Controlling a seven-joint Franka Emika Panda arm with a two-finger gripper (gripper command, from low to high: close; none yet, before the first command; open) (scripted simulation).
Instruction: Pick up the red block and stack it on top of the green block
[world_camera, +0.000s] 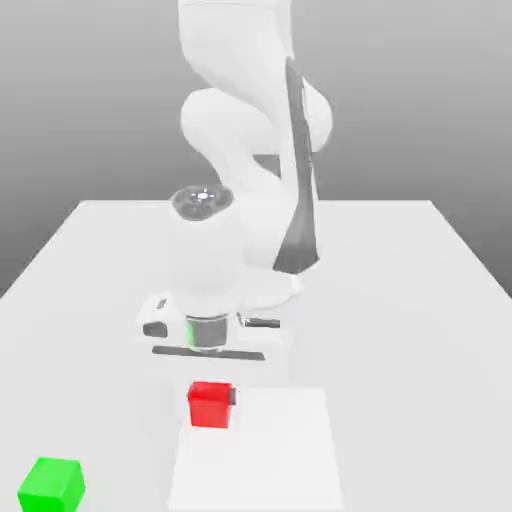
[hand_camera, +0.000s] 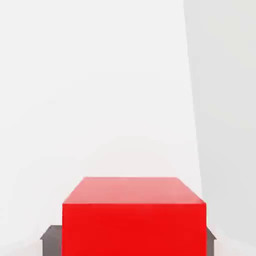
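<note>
The red block (world_camera: 210, 405) rests on the white table (world_camera: 400, 300), well in front of the arm's base. My gripper (world_camera: 212, 398) reaches straight down over it and is shut on it, with a dark finger (world_camera: 233, 397) against the side toward the exterior view's right. In the hand view the red block (hand_camera: 134, 215) sits close up between two dark fingertips (hand_camera: 51, 240). The green block (world_camera: 51, 485) stands apart on the table, near the front edge at the exterior view's left.
The white gripper and wrist rise right behind the red block. A paler rectangular patch (world_camera: 270, 450) lies on the table at the front, beside and under the red block.
</note>
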